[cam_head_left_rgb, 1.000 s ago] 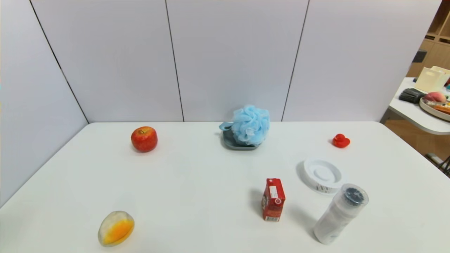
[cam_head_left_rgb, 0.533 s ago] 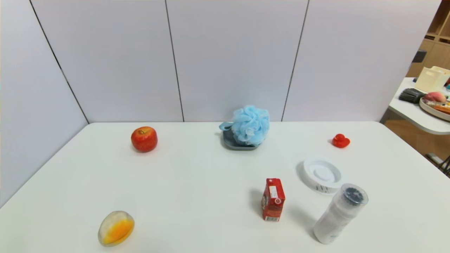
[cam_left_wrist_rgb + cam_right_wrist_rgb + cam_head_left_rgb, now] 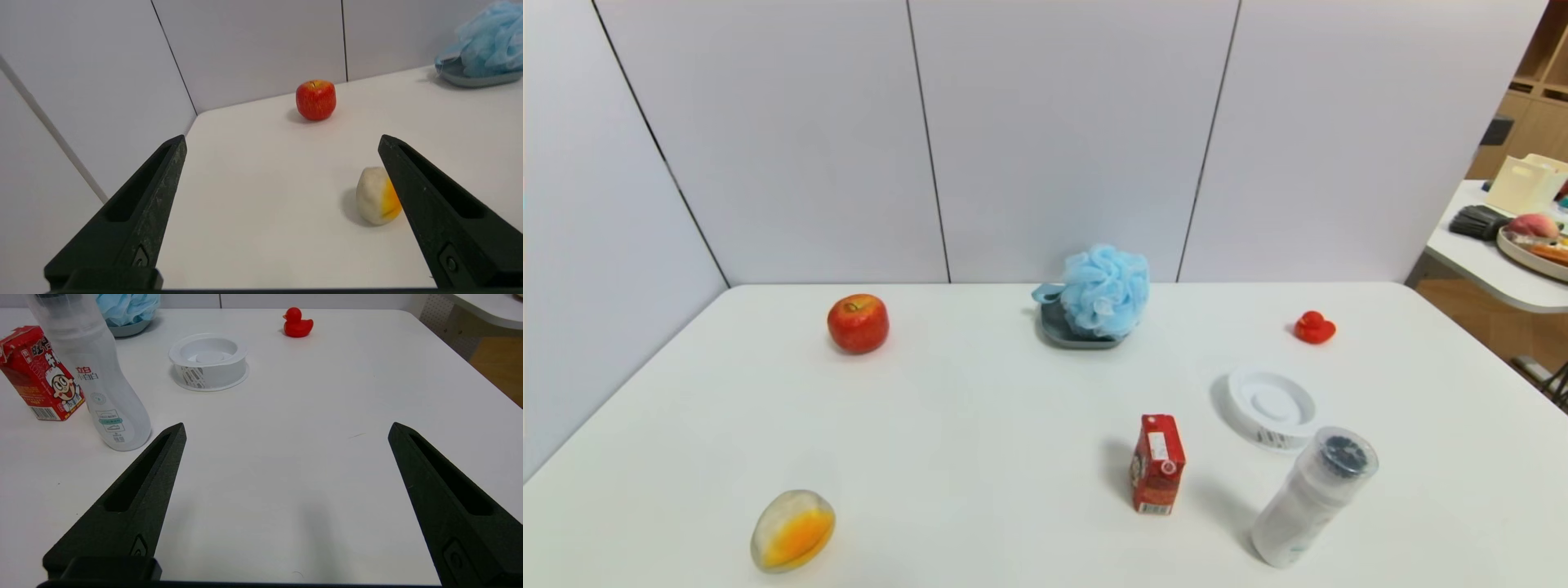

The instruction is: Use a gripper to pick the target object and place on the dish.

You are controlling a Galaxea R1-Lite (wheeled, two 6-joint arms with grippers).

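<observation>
Looking at the pouf (image 3: pixel 1104 290): already sitting on the dish (image 3: pixel 1058 329) at the table's far edge. Judging it light, soft, compressible mesh; grab deep across the ruffled body. Left gripper (image 3: pixel 282 141) and right gripper (image 3: pixel 286 428) jaws both spread wide, empty.

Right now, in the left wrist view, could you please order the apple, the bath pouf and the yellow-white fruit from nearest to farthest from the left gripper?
1. Yellow-white fruit, beside one finger of the left gripper.
2. Red apple, mid-table near the wall.
3. Blue bath pouf, farthest, on the dish.
</observation>
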